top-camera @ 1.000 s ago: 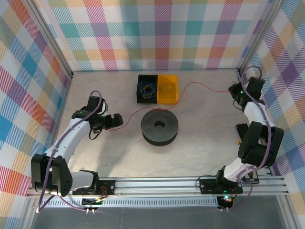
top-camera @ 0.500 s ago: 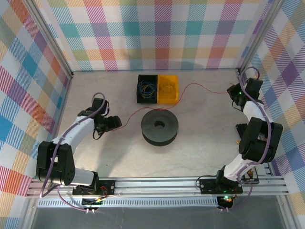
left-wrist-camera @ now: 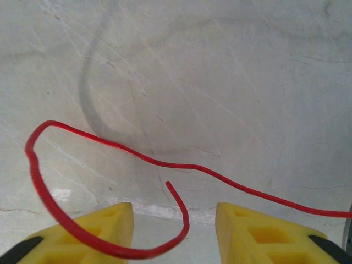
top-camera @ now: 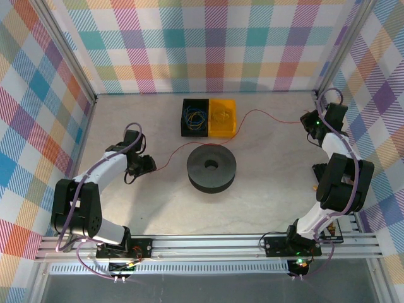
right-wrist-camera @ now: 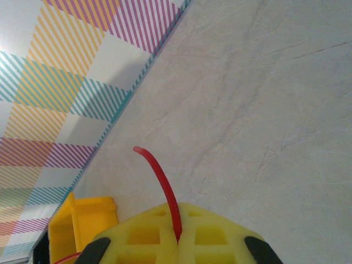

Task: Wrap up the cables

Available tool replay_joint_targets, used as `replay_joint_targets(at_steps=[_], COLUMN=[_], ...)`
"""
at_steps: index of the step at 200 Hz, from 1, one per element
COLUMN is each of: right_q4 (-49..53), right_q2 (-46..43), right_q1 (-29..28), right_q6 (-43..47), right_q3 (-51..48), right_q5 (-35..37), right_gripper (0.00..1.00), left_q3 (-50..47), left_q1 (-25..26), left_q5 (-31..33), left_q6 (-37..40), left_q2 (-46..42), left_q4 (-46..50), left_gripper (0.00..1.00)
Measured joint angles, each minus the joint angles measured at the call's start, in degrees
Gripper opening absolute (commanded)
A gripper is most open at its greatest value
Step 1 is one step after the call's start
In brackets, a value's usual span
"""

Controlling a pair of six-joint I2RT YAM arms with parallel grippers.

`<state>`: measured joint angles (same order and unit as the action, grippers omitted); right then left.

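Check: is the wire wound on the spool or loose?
Loose. The wire lies on the table between the left end effector and the right end effector, passing the spool; no turns show on it.

black bin: blue and yellow wires inside | yellow bin: touching its right side

Bright, even light from above leaves only soft shadows on the pale tabletop. In the left wrist view the red wire throws a faint grey shadow; its nearest loop and the yellow fingers of the left pincer are blurred.
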<state>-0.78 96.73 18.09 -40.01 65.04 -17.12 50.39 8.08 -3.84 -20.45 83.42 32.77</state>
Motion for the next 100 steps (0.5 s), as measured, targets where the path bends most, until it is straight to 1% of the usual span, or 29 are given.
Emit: replay_joint_targets(at_steps=[61,78,87,100], right_q4=[0.00,0.00,0.00,0.02], right_q2=[0.00,-0.02,-0.02,-0.02], right_q1=[0.00,0.00,0.00,0.00], right_q6=[0.00,0.00,0.02,0.04], right_q3=[0.04,0.04,0.04,0.13], right_q5=[-0.28,-0.48,-0.55,-0.76], right_gripper=[0.00,0.00,0.00,0.00], left_q3=[0.00,0.00,0.00,0.04], left_q1=[-0.90,-1.11,-1.20,-1.27], left_q5=[0.79,1.01,1.29,1.57], left_q6=[1.92,2.21,2.08,2.54], left_q2=[0.66,0.83,0.85,0.85], left_q4=[-0.02,-0.04,-0.07,0.02], left_gripper=[0.13,0.06,0.00,0.00])
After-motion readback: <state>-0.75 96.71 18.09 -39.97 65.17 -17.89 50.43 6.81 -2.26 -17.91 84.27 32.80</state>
